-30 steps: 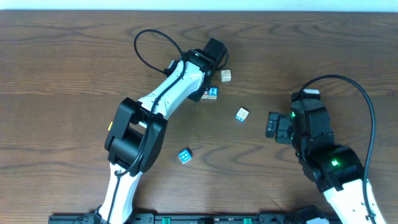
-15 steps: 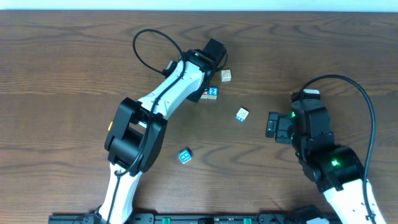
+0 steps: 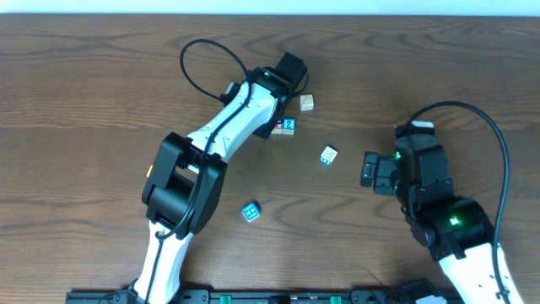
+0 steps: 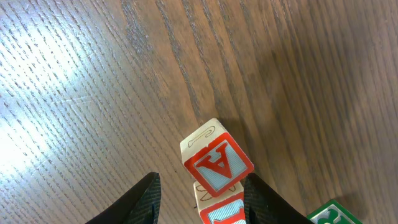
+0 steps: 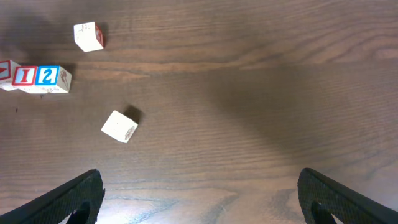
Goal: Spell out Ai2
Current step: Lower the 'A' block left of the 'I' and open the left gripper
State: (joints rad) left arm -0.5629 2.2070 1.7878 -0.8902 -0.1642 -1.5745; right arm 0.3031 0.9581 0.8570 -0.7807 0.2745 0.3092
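Observation:
In the left wrist view a red letter A block (image 4: pixel 217 163) lies tilted against a red I block (image 4: pixel 221 210). Both sit between the fingers of my open left gripper (image 4: pixel 202 205), close to its right finger. A green-edged block corner (image 4: pixel 333 214) shows at the bottom right. In the right wrist view the I block (image 5: pixel 25 76) and a blue 2 block (image 5: pixel 48 76) stand side by side, with a red block (image 5: pixel 4 71) cut off at the left edge. From overhead the left gripper (image 3: pixel 277 127) covers these; only the 2 block (image 3: pixel 288 126) and part of the I block show. My right gripper (image 5: pixel 205 205) is wide open and empty.
Loose blocks lie around: a tan one (image 3: pixel 306 102) behind the row, a white and blue one (image 3: pixel 329 155) to its right, a blue one (image 3: pixel 251 212) nearer the front. The right gripper (image 3: pixel 371 169) rests right of them. A black cable (image 3: pixel 202 63) loops at the back.

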